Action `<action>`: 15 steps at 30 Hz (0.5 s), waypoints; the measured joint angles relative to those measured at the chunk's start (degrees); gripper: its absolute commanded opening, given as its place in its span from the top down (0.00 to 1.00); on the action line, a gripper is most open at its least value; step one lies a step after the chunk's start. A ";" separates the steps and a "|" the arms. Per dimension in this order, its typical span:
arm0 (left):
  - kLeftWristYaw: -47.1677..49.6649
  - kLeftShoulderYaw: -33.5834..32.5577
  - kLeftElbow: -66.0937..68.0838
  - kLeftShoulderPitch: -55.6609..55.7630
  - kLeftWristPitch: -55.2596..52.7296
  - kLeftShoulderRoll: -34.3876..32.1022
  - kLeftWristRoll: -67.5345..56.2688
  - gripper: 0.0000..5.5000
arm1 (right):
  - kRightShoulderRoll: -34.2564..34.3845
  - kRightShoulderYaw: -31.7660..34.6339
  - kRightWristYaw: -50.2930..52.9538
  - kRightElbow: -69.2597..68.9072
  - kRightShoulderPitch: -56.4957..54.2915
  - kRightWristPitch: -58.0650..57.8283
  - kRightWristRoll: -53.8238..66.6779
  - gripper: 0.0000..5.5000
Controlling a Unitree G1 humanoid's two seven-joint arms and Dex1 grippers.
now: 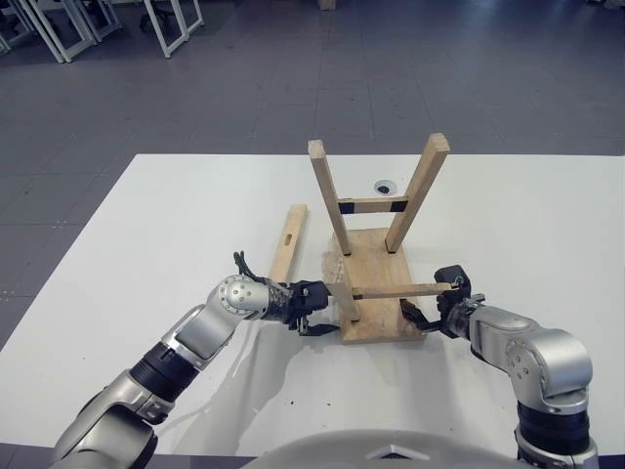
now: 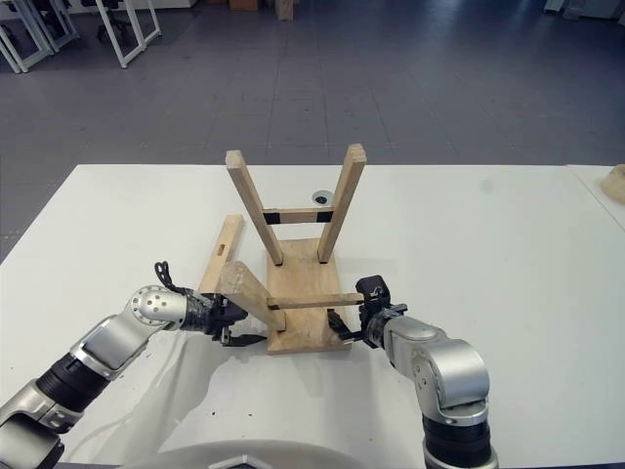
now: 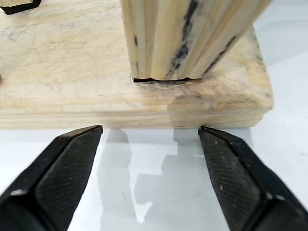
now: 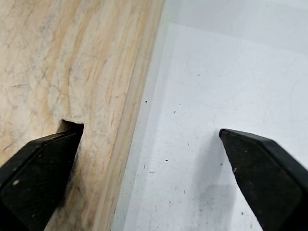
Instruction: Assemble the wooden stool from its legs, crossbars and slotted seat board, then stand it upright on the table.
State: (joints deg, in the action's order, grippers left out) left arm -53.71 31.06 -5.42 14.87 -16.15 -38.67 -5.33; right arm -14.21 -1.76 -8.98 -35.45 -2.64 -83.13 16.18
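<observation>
Seat board (image 1: 381, 318) holds three legs (image 1: 330, 195) in its slots; left tool (image 3: 150, 129) and right tool (image 4: 150, 133) both spread at its edges.

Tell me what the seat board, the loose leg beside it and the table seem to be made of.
The seat board: pale wood, seemingly unvarnished; grain lines show. The loose leg: the same light wood, with a cut slot. The table: smooth white top, slightly glossy with faint reflections, perhaps laminate.

A lab or workshop hall, by the look: broad grey floor (image 1: 293, 68) behind a plain white bench (image 1: 146, 215); white metal frames (image 1: 171, 24) standing at the far side.
</observation>
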 measured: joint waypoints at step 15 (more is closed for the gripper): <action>2.45 -17.51 -24.53 -8.08 -27.57 -10.89 -0.99 0.04 | 14.99 2.69 5.02 3.99 -5.74 -0.74 -0.40 0.06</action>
State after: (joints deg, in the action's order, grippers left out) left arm -51.26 13.56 -29.95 6.79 -43.73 -49.56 -6.31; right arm 0.78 0.94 -3.96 -31.46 -8.39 -83.87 15.77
